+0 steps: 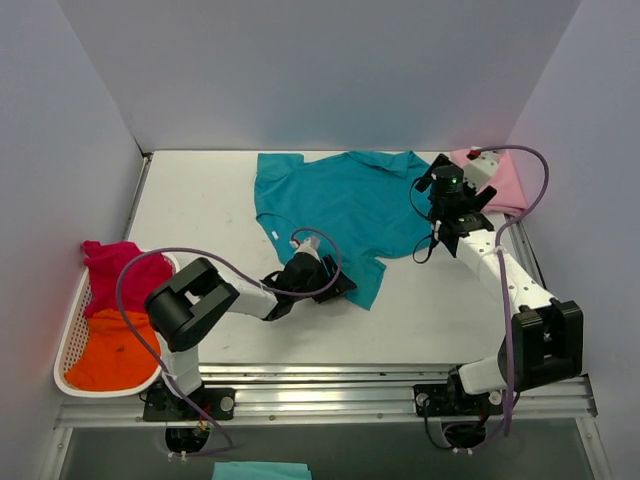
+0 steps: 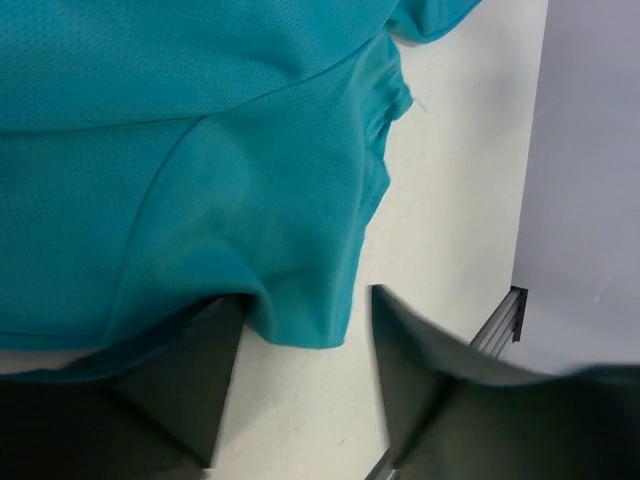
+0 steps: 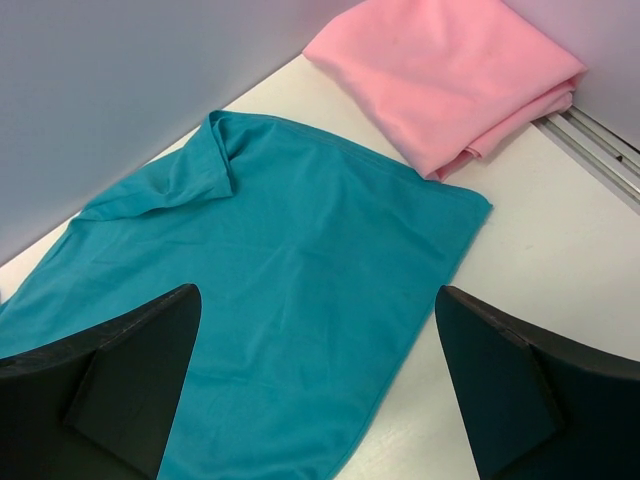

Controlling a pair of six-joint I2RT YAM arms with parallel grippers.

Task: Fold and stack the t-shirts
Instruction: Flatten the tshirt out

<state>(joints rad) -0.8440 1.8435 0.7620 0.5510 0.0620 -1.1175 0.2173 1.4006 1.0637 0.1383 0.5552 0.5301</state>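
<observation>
Since the teal t-shirt (image 2: 200,180) looks light and limp, my left pincer (image 2: 300,300), jaws parted, should pinch its sleeve hem (image 2: 300,335); my right pincer (image 3: 318,290) hangs released.

Plain teal shirt (image 1: 340,205) centre frame, fine mesh weave up close. Pale pink shirt (image 1: 505,190) upper right, no print. At left, magenta-red shirt (image 1: 122,265) over orange shirt (image 1: 110,358), white basket (image 1: 68,345), white table (image 1: 200,210).

Four t-shirts: one teal shirt (image 1: 345,195), one pink shirt (image 1: 505,180), one red shirt (image 1: 115,262), one orange shirt (image 1: 110,358). One white basket (image 1: 70,335). Two hands: left hand (image 2: 300,300), right hand (image 3: 317,295).
</observation>
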